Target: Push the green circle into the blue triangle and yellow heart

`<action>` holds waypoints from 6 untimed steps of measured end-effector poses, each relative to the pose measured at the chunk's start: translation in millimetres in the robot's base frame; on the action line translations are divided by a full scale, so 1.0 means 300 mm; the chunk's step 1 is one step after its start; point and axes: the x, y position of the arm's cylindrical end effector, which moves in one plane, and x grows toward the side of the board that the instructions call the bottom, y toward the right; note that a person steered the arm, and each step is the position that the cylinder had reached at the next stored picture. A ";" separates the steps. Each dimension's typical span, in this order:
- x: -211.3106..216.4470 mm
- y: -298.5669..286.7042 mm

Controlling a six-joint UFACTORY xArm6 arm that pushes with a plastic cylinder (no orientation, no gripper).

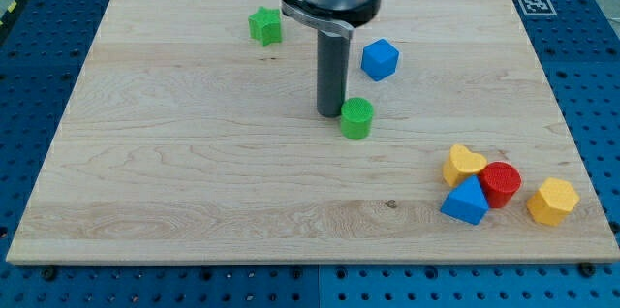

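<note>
Wooden board (194,182) lying on blue perforated bench. Nearest, at view's bottom right: blue triangle (466,201) touching red cylinder (501,183) and yellow heart (463,165); yellow hexagon-like block (552,200) sitting just beside them, apart. Green circle (356,117) resting mid-board, well apart from that cluster. My tip (332,113) standing just left of green circle, touching or nearly so; no jaws on rod, nothing being held. Farther up: blue cube-like block (380,59), then green star (264,26) toward view's top.
</note>
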 end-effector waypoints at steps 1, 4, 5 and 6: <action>0.036 0.057; 0.119 0.219; 0.145 0.266; 0.172 0.306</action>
